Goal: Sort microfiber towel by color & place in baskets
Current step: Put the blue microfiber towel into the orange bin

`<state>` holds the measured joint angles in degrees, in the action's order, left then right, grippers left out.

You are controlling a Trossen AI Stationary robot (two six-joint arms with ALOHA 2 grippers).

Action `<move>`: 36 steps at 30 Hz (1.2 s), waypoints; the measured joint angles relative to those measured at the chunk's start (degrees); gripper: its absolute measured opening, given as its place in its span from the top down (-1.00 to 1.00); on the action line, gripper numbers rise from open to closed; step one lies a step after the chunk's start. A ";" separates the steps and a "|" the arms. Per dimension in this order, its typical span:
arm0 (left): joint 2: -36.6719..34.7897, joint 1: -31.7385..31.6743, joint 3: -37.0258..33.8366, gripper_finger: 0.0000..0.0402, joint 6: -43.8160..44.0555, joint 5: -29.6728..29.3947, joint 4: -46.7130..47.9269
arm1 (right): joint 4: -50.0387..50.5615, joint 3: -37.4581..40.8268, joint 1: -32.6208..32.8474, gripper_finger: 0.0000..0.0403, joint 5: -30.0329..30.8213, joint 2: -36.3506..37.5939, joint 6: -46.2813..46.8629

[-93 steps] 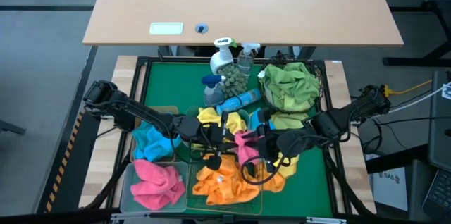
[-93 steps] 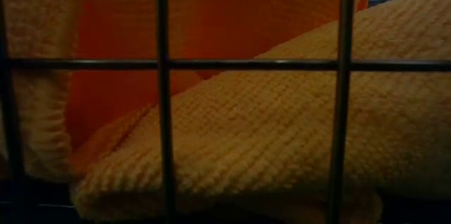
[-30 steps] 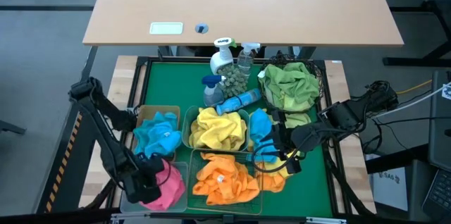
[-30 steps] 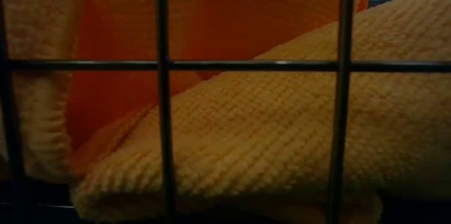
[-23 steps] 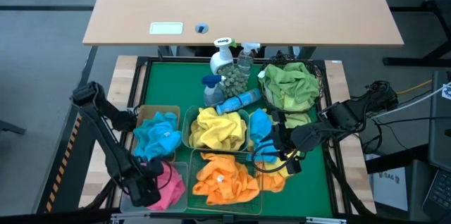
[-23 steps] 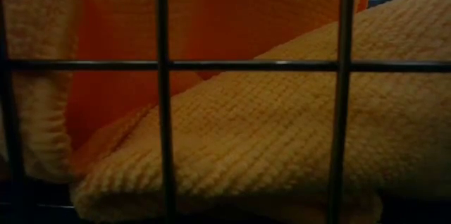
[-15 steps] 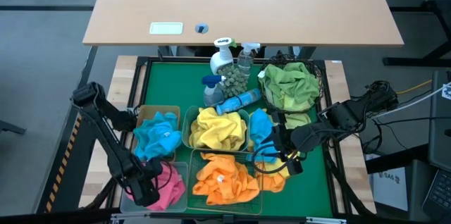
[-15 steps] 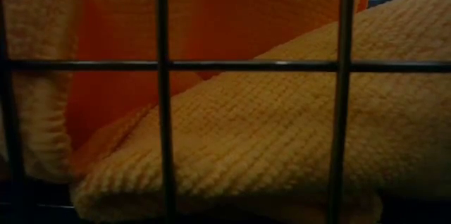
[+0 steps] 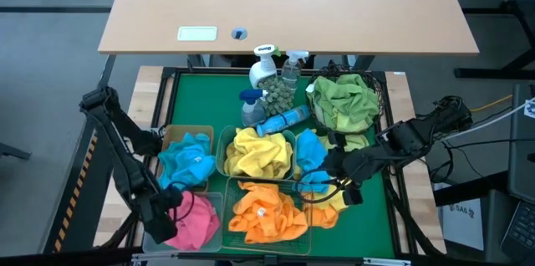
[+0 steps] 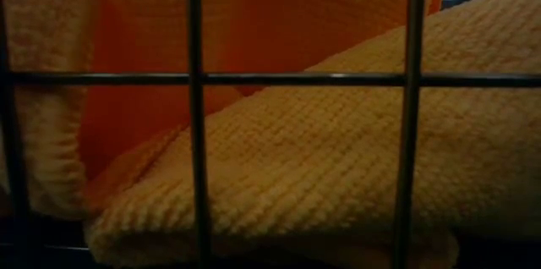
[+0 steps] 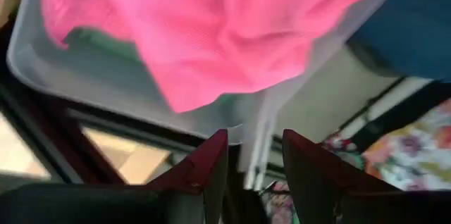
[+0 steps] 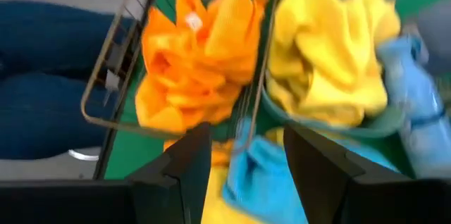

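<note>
Dark wire bars, orange towel, yellow-orange towel behind

Spray bottles crowd the far middle of the green mat (its far-left corner lies bare); heaped baskets fill the near half.

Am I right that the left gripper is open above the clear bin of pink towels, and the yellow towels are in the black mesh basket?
Not quite. The left gripper is open over the clear bin of pink towels, but the high view shows the yellow towels in the teal tub; the black mesh basket holds green towels.
</note>
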<state>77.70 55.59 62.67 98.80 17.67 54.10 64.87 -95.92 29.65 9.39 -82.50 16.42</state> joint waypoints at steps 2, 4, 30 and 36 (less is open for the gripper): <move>-1.54 -0.02 0.00 0.36 0.12 -3.05 -1.56 | 2.37 0.02 0.02 0.11 -0.01 -0.06 2.16; -2.98 -0.02 0.00 0.36 -0.09 -7.77 -4.12 | 4.60 0.02 0.76 0.11 0.09 -0.17 3.69; -6.24 -12.38 0.00 0.36 -27.63 -42.50 -19.19 | -5.03 30.23 1.06 0.11 7.48 -1.09 12.99; -6.22 -16.87 0.00 0.36 -32.44 -42.58 -19.19 | -12.09 35.41 -2.45 0.11 2.97 -1.03 10.45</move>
<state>71.48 38.72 62.67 66.36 -24.91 34.92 52.78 -60.50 27.20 12.36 -83.53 26.87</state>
